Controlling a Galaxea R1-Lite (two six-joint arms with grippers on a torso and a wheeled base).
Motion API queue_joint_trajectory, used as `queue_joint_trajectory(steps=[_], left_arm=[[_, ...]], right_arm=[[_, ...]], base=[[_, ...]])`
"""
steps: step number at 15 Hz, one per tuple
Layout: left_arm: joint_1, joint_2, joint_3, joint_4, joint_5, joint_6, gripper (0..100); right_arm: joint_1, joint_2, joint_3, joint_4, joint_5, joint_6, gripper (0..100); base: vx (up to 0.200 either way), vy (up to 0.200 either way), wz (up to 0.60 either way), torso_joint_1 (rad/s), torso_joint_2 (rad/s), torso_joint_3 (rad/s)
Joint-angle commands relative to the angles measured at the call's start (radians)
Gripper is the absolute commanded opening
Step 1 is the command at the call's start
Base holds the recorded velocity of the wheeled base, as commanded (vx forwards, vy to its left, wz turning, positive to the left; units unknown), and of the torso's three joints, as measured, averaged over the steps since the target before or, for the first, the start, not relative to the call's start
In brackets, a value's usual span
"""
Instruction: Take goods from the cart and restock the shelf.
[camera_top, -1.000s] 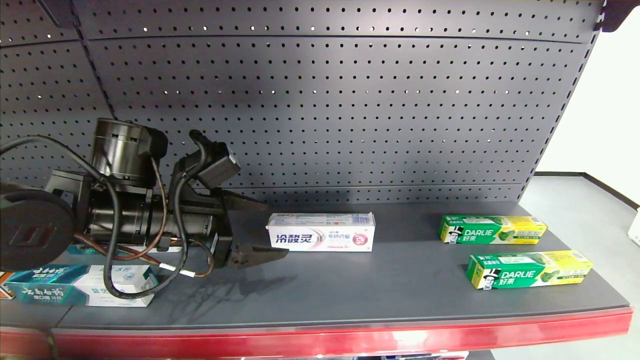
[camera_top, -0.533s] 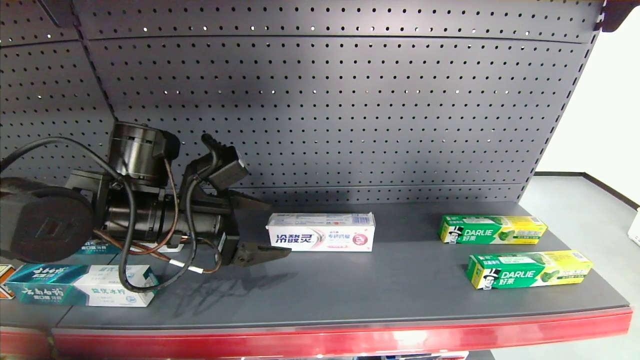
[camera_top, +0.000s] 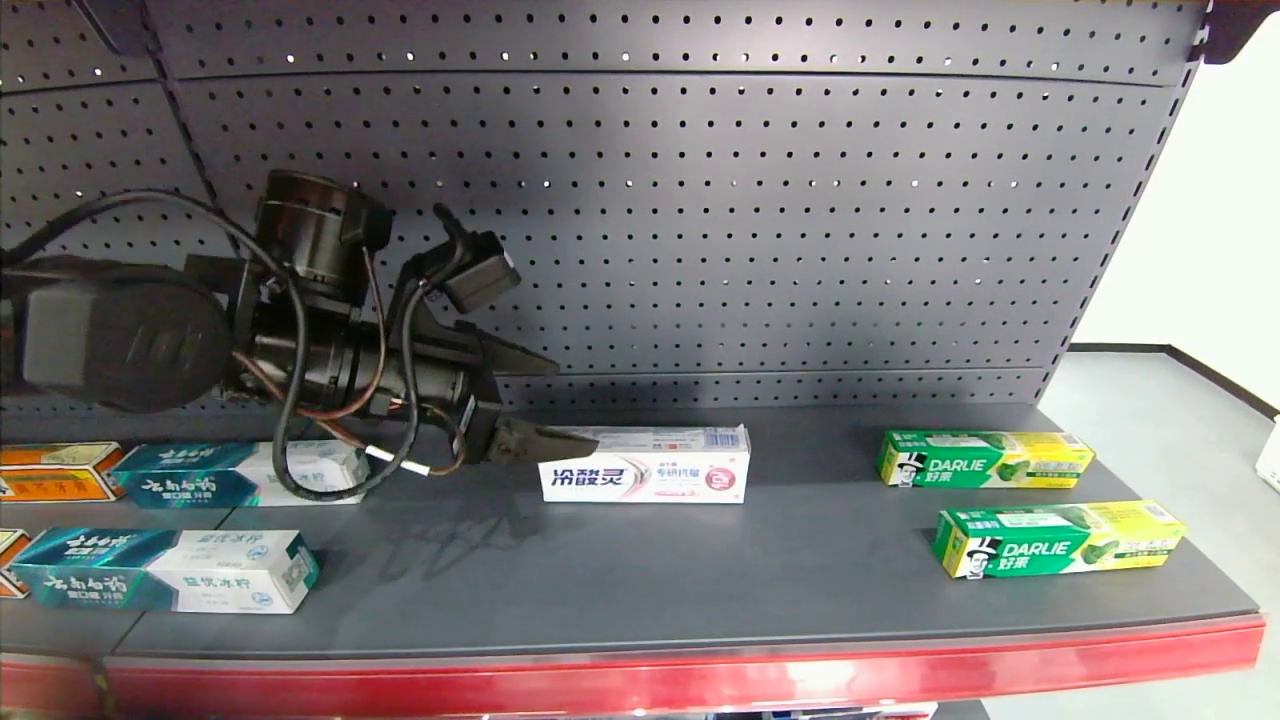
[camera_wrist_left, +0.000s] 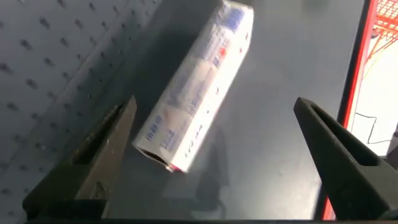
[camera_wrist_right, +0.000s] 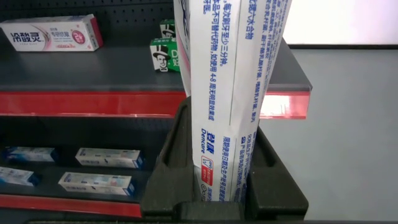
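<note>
A white and pink toothpaste box (camera_top: 645, 465) lies lengthwise at the back middle of the grey shelf (camera_top: 700, 580). My left gripper (camera_top: 570, 405) hovers at its left end, open, one finger above the box and one in front of its corner. In the left wrist view the same box (camera_wrist_left: 199, 112) lies on the shelf between and beyond the spread fingers (camera_wrist_left: 93, 162), untouched. My right gripper (camera_wrist_right: 224, 180) is shut on a tall white toothpaste box (camera_wrist_right: 233, 93) held upright in front of the shelf, away from its red edge (camera_wrist_right: 93, 102).
Two green and yellow boxes (camera_top: 985, 458) (camera_top: 1058, 539) lie at the shelf's right. Teal boxes (camera_top: 165, 570) (camera_top: 240, 472) and an orange box (camera_top: 55, 470) lie at the left. A pegboard wall (camera_top: 700, 250) backs the shelf. A lower shelf holds more boxes (camera_wrist_right: 93, 183).
My left arm has risen and moved right and back toward the white and pink box, staying open. The teal and orange boxes behind it have come into sight.
</note>
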Motion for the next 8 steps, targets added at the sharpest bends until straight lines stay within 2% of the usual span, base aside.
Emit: queue_joint_trajectory(steps=[1,2,3,4,6,8], left_arm=[[-0.001,0.126,-0.206,0.113,0.0,0.069,100],[0.005,0.136,-0.184,0.092,-0.005,0.141,100],[0.025,0.129,-0.132,0.043,-0.02,0.184,100],[0.05,0.103,-0.068,-0.026,-0.05,0.185,100],[0.055,0.093,0.046,-0.146,-0.056,0.179,100],[0.041,0.073,0.101,-0.169,-0.056,0.177,100]], right_arm=[[0.0,0.0,-0.001,-0.004,0.0,0.001,0],[0.0,0.0,0.0,-0.002,0.0,0.001,0],[0.0,0.0,0.0,-0.002,0.0,-0.001,0],[0.0,0.0,0.002,-0.002,0.0,0.001,0],[0.0,0.0,0.0,-0.002,-0.002,-0.001,0],[0.0,0.0,-0.001,-0.002,-0.002,-0.001,0]], base=[[0.0,0.0,0.0,0.0,0.0,0.0],[0.0,0.0,0.0,0.0,0.0,0.0],[0.0,0.0,0.0,0.0,0.0,0.0],[0.0,0.0,0.0,0.0,0.0,0.0],[0.0,0.0,0.0,0.0,0.0,0.0],[0.0,0.0,0.0,0.0,0.0,0.0]])
